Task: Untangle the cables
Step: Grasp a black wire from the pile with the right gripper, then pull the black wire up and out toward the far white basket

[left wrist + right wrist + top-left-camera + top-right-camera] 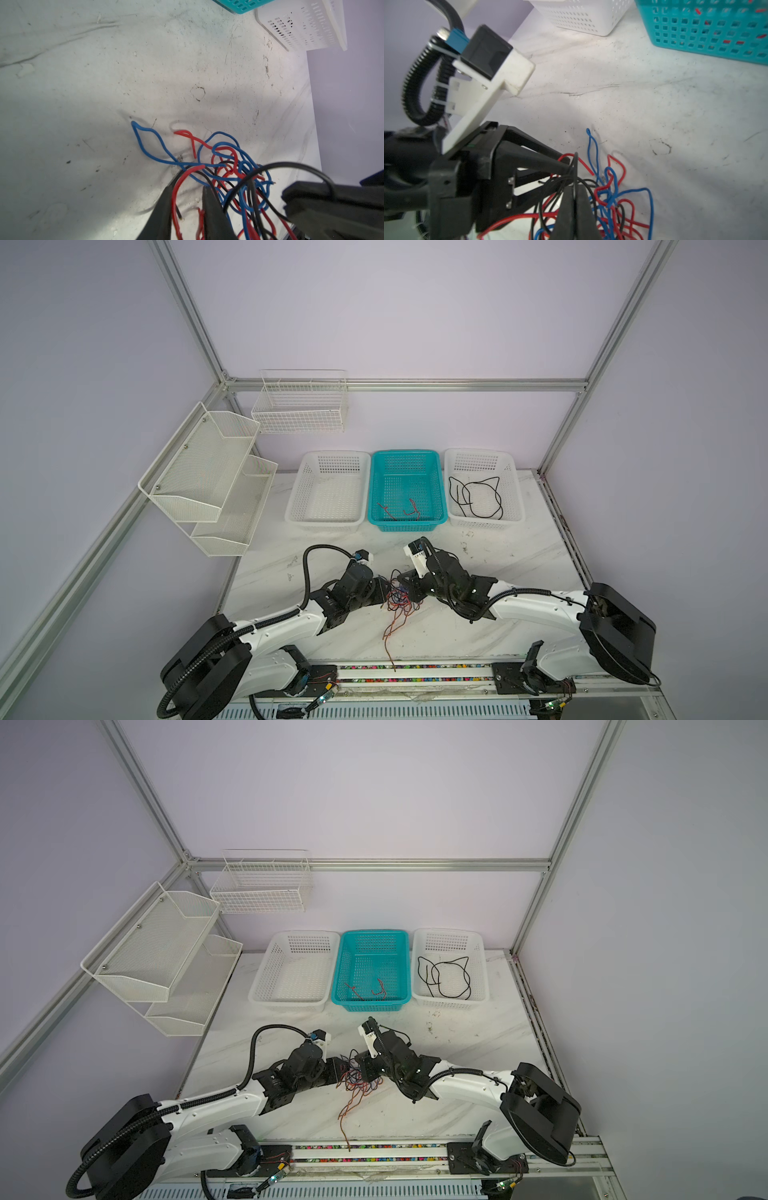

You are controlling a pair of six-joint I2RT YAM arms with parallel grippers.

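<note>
Pale lilac walls and an aluminium frame (407,385) enclose a scuffed, marble-patterned tabletop (519,572). Three baskets line its back edge: the teal basket (405,452) holds red strands, the right white basket (478,450) a black one. The tangled cables (399,601) lie near the front, between the arms. The left gripper (189,185) stands slightly apart around a red strand. The right gripper (574,187) is pinched together on a black strand.

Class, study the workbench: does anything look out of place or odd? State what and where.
One red-orange cable trails out of the tangle toward the front, and its end lies past the table edge, on the rail. It could snag there. Dark scuffs also mark the tabletop in front of the baskets.
</note>
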